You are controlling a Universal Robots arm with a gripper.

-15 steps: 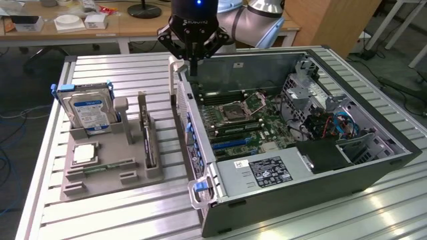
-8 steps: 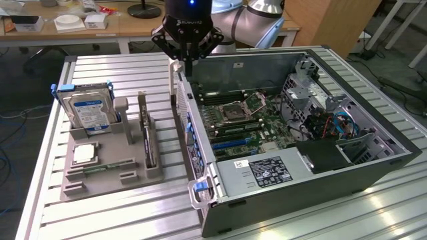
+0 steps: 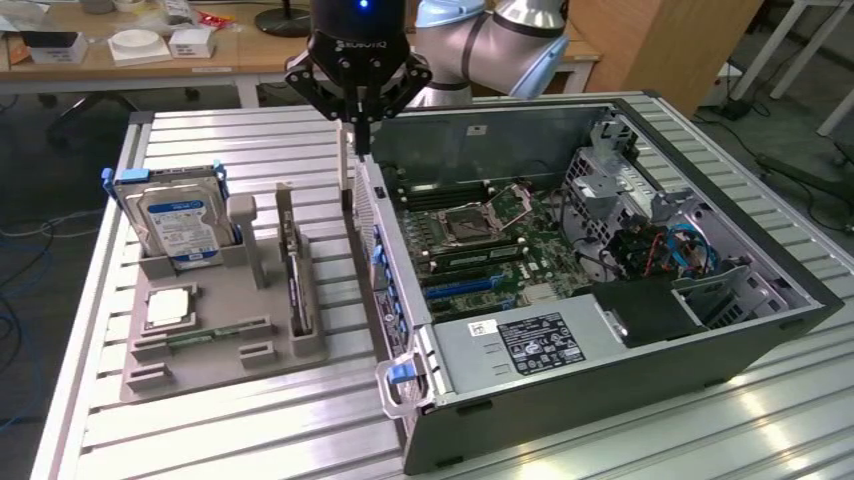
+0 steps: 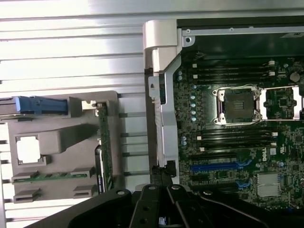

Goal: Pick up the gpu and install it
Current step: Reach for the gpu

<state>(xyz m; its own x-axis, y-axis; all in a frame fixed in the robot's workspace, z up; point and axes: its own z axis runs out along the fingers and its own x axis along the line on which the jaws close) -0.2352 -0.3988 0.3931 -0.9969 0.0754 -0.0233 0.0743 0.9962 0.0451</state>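
My claw (image 3: 358, 122) (image 4: 160, 176) is pinched shut with nothing between its tips. It hangs point-down over the rim of the computer case (image 3: 641, 350) side wall, at the wall's far end. I cannot tell whether the tips touch that rim.

In the exterior view, at about seven o'clock from my claw, a narrow strip of bare slatted worktop (image 3: 200, 440) (image 4: 71, 47) separates the case from the grey tray (image 3: 214, 355) (image 4: 71, 137). The gpu (image 3: 296, 285) (image 4: 105, 142) stands on edge, untouched, in the tray slot closest to the case. Its long axis runs six to twelve o'clock in the exterior view, parallel to the case wall. The thin edge faces up, showing brownish-green board with a dark face beside it. Room is tight at its sides but open above.

Further out, at nine o'clock from the gpu, the same tray carries a memory stick (image 3: 200, 335) standing on its long edge, a square processor chip (image 3: 170, 307), and an upright hard drive (image 3: 180, 228) with a blue-white label.

At four o'clock from my claw the case lies open with the motherboard (image 3: 487, 240) (image 4: 228, 142) face up. Its processor socket (image 3: 478, 215) (image 4: 237, 105) sits near the middle. The blue expansion slots (image 3: 461, 288) (image 4: 218, 166) and the power supply (image 3: 527, 340) lie toward the near end.

Farthest off, at twelve o'clock, a wooden desk (image 3: 134, 65) stands behind the worktop.
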